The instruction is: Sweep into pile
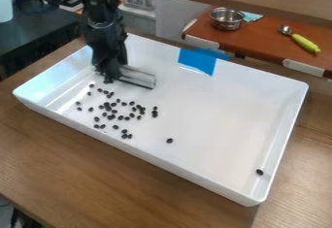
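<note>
From where I stand, the sweeping looks partly done at best: most of the dark beans (pixel 108 107) lie in the left part of the white tray (pixel 156 153), close together in places but too loose to call a pile. One stray (pixel 170 140) sits apart toward the near side, and another (pixel 259 172) lies far off by the right-hand wall. Both still need bringing in, and the main scatter needs tightening.

The black arm (pixel 104 23) hangs down over the tray's far left part, its jaws (pixel 113 73) closed on a pale, bar-like sweeper (pixel 139 77). The sweeper slants out toward the tray's middle, just beyond the beans, low over the floor; I can't tell whether it touches.
</note>
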Tool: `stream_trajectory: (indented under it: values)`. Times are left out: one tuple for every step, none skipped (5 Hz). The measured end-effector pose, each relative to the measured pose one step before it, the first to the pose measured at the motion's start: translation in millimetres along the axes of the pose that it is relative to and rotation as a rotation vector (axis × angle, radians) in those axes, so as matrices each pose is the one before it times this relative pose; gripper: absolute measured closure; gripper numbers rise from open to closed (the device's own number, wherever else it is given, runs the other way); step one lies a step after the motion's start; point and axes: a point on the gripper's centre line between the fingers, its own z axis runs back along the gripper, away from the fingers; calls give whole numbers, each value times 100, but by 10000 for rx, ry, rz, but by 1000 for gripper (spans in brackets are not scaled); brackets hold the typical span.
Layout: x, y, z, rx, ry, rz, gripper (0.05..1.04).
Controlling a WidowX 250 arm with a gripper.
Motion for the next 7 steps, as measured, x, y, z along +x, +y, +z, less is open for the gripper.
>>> stream_trajectory:
  values:
    - [289, 2218, 440, 208, -32, 110, 710]
    - [675, 2579, 762, 314, 140, 344, 709]
    - [14, 2560, 431, 379, 117, 14, 710]
    - [-131, 2363, 584, 361, 122, 172, 710]
    - [-462, 1480, 349, 346, 318, 21, 710]
    - [-1757, -1979, 1014, -655, 873, 286, 710]
    - [-2925, -3754, 959, -753, 674, 217, 710]
